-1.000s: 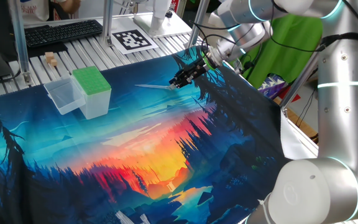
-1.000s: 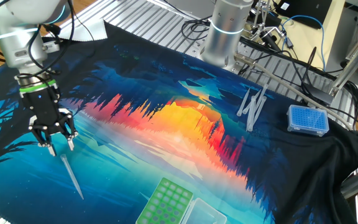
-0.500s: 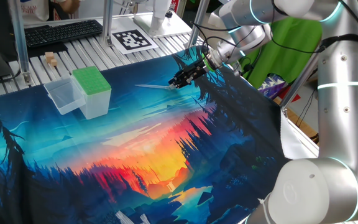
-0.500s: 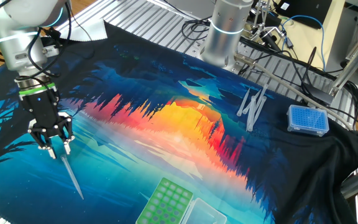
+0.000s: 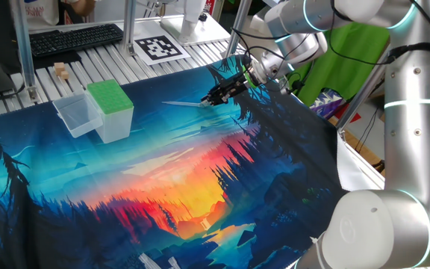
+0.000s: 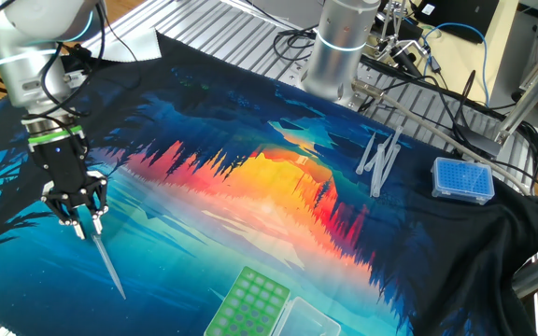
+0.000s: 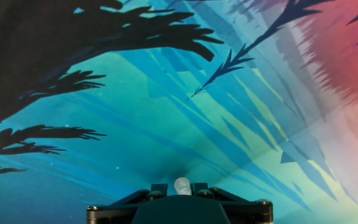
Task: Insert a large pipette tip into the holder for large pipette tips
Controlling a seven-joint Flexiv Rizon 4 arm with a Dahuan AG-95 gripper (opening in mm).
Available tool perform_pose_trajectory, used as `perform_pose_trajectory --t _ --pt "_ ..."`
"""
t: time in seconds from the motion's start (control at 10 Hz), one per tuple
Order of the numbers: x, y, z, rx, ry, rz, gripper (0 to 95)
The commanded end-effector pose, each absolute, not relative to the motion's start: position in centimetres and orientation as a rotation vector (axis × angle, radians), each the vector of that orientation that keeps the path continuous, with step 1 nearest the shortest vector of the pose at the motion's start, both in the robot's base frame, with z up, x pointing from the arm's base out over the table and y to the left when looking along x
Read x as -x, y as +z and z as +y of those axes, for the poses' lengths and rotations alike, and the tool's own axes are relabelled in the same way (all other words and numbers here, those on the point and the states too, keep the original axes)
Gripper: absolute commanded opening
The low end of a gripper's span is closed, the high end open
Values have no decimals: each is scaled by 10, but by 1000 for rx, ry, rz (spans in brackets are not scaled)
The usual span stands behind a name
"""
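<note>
The large pipette tip [image 5: 184,104] lies flat on the printed cloth, its fine point toward the green-topped holder [image 5: 110,97]. In the other fixed view the tip [image 6: 108,267] stretches from my gripper [image 6: 78,225] toward the cloth's near edge, and the holder [image 6: 250,302] sits at the bottom of the frame. My gripper [image 5: 210,99] is down at the tip's wide end. Looking along the hand, that whitish wide end [image 7: 182,185] stands between the two black fingers [image 7: 159,188], which sit close against it on both sides. The gripper [image 7: 179,188] is shut on the tip.
A clear plastic tub [image 5: 77,113] stands against the holder. Several spare tips [image 6: 378,159] and a blue tip box [image 6: 462,179] lie on the far side of the cloth. A keyboard [image 5: 73,37] and a marker tag [image 5: 159,48] sit on the slatted table behind.
The fingers have drawn in from a wider spread onto the tip's wide end. The hand has shifted only slightly; the tip has not moved.
</note>
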State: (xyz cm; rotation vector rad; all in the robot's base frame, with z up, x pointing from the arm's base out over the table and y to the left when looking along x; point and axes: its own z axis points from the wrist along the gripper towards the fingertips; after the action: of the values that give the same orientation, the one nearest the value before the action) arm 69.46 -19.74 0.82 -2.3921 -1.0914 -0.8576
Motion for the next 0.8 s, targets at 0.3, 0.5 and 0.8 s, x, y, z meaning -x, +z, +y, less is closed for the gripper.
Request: perform_pose_trajectory --t 0.3,0.5,0.8 --pt "-696 9 -196 2390 -860 -1100 380" --pt "-696 8 -196 2385 -864 -1099 380" --pt "-696 4 -196 2382 -866 -1119 380"
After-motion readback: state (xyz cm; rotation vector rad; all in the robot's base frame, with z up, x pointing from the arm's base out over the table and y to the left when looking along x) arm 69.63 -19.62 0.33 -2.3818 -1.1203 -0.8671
